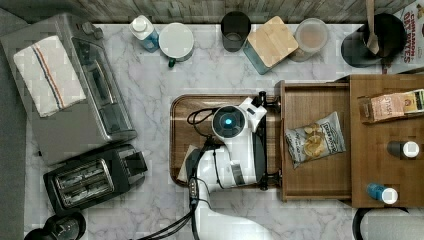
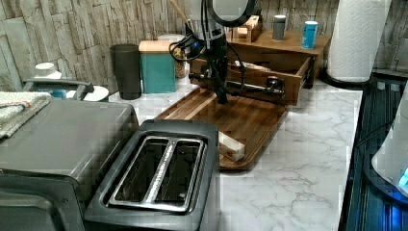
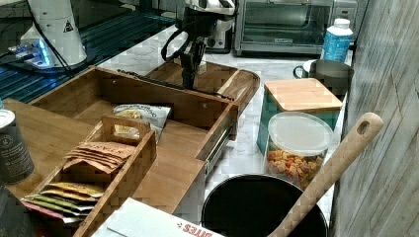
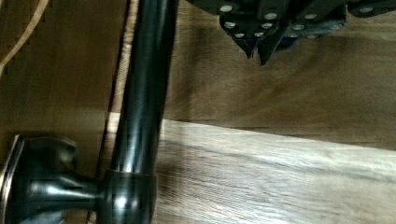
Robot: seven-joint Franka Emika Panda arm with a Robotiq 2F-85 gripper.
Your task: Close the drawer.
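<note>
Gripper (image 4: 257,52) fingertips together, handle bar (image 4: 142,88) just beside; right view reveals chip bag (image 3: 140,114) inside open drawer (image 3: 195,106) beyond.

The drawer (image 1: 315,172), a shallow medium-brown wooden box with raised rim walls and square corners, stands pulled well out of its cabinet toward 9 o'clock in the top view. A dark metal bar handle (image 4: 142,93) runs along its thick front panel (image 3: 197,106). A snack bag (image 1: 315,139) lies flat inside.
</note>
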